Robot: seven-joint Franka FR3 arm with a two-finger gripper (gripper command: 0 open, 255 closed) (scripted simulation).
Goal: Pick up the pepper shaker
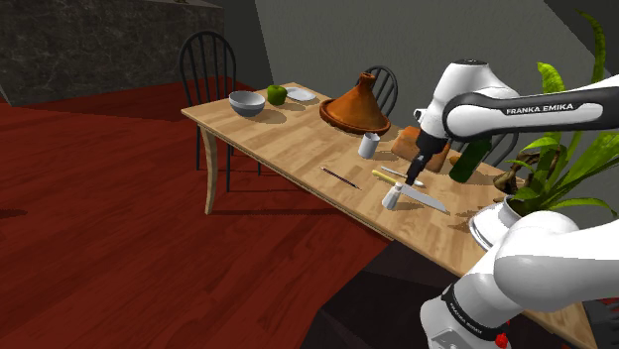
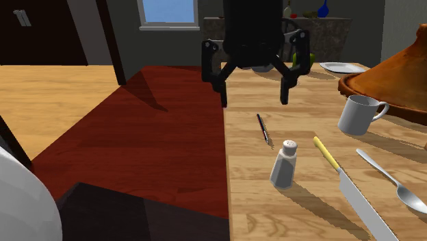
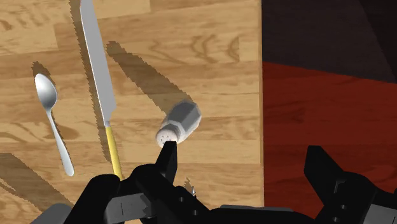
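While black gripper hangs over grained wooden table, fingers spread wide, nothing held. Pepper shaker below, upright, clear of fingers: pale grey, faceted tapering body, perforated cap. Stands near table edge, between thin dark pen and knife with yellow handle, flat grey blade. Shiny metal spoon beyond knife. White handled mug near brown conical tagine; mug contents cannot tell. Farther off, grey bowl, contents unseen.

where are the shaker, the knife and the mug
shaker [image 2: 283, 168]: second exterior view, on its body
knife [image 2: 327, 155]: second exterior view, on its yellow handle
mug [image 2: 356, 116]: second exterior view, on its side wall
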